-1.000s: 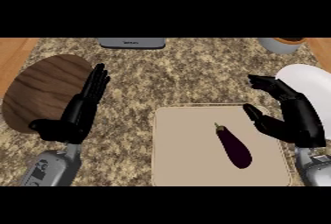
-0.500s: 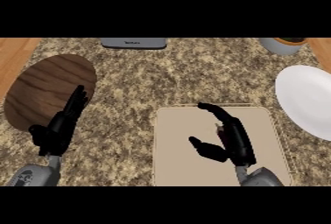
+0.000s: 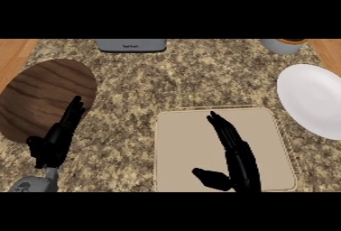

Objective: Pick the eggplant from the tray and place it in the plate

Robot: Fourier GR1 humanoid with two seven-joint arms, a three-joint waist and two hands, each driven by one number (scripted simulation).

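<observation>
The beige tray [image 3: 181, 135] lies at the counter's front middle. My right hand [image 3: 240, 158] lies over the tray's middle, fingers straight and pointing away from me, thumb spread to the left. No eggplant shows; the place where it lay is under that hand. The white plate [image 3: 313, 99] sits at the right edge, apart from the tray and with nothing on it. My left hand [image 3: 57, 137] rests open at the lower left, beside the tray and touching nothing.
A dark round wooden board [image 3: 43, 94] lies at the left, just behind the left hand. A grey appliance [image 3: 131, 45] stands at the back edge and a grey cup [image 3: 286, 45] at the back right. Speckled counter runs between board and tray.
My right hand swung left from beside the plate to over the tray, and its fingers straightened. The eggplant, seen one second ago, is now covered. The left hand sank slightly toward me.
</observation>
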